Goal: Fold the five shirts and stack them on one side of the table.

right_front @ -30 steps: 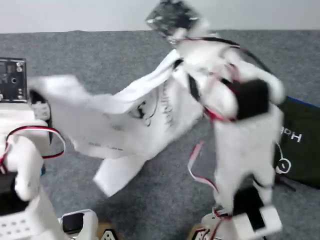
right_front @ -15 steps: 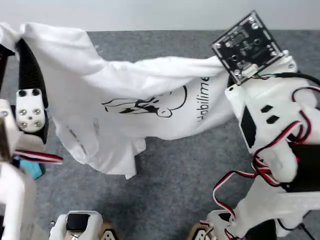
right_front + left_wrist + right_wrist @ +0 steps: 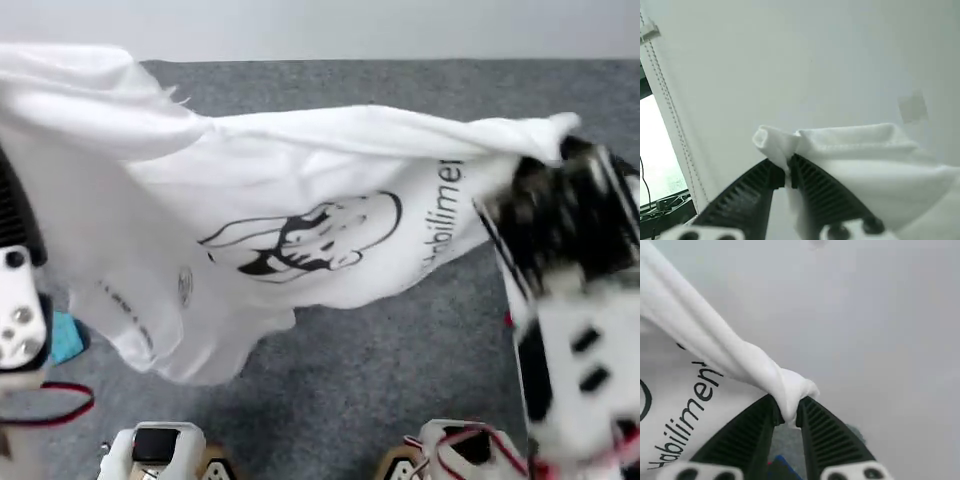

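The left gripper (image 3: 787, 172) is clamped tight on a bunched corner of a white shirt (image 3: 300, 190), its jaws closed down to the thickness of the cloth. The right gripper (image 3: 787, 415) pinches the far corner the same way, jaws shut on a twisted peak of fabric. Between the two, the shirt hangs stretched in the air above the grey table (image 3: 400, 340), its upper edge pulled into a long, nearly straight line across the high view. The printed side faces the overhead camera, showing a black line drawing (image 3: 300, 235) and a run of black lettering toward the right arm's end. The lower part sags loose, and a flap (image 3: 150, 330) droops on the left arm's side. Whether any of the cloth touches the table cannot be told.

Judged from this, the shirt stands at the very start of its fold. It is picked up and spread wide, but no crease has been made in it. It has yet to be laid flat, folded in at the sides, doubled over and set down at one side of the table. How many of the five shirts are already dealt with cannot be read from this moment. On what shows, nearly all the work on this one lies ahead.
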Motion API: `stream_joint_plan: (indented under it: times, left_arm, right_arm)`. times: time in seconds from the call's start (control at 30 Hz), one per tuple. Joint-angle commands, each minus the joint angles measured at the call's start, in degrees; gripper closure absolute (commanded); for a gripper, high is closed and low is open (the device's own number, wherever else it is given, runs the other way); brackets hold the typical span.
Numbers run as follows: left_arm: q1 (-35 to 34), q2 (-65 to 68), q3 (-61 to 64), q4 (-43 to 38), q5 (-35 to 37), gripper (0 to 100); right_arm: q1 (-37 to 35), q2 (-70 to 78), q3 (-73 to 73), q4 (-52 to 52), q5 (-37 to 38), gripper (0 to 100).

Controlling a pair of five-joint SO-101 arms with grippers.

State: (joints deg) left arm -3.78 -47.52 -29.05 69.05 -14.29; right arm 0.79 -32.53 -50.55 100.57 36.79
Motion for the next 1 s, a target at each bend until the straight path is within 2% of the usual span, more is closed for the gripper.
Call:
stream_joint_plan:
  times: [0.0,0.33,0.47,0.7,0.83,0.9,0.97]
  left_arm:
    - [-0.4,0.4,-3.0,-0.7,-1.1,100]
    - [-0.4,0.4,-8.1,-0.7,-6.0,100]
    - [0.0,0.5,-4.1,-0.7,-5.9,100]
    - [1.1,0.5,15.2,3.3,-5.6,100]
    - [5.0,0.5,31.3,2.5,-5.6,100]
    - [7.2,0.5,39.5,-1.8,-5.6,100]
    - [7.6,0.5,47.3,-9.4,-5.5,100]
  right_arm:
    - [2.8,-3.7,-1.7,1.4,1.0,98.7]
    - [9.3,-10.1,-1.1,2.0,1.1,98.7]
    - [9.7,-10.4,7.0,2.0,1.1,98.7]
    - [8.9,-10.1,32.1,1.5,1.0,98.7]
    - [3.9,-10.2,48.6,-2.5,0.9,98.7]
    - [1.6,-10.3,55.9,-8.7,0.7,98.7]
    - [0.2,-10.1,61.8,-16.5,0.7,98.7]
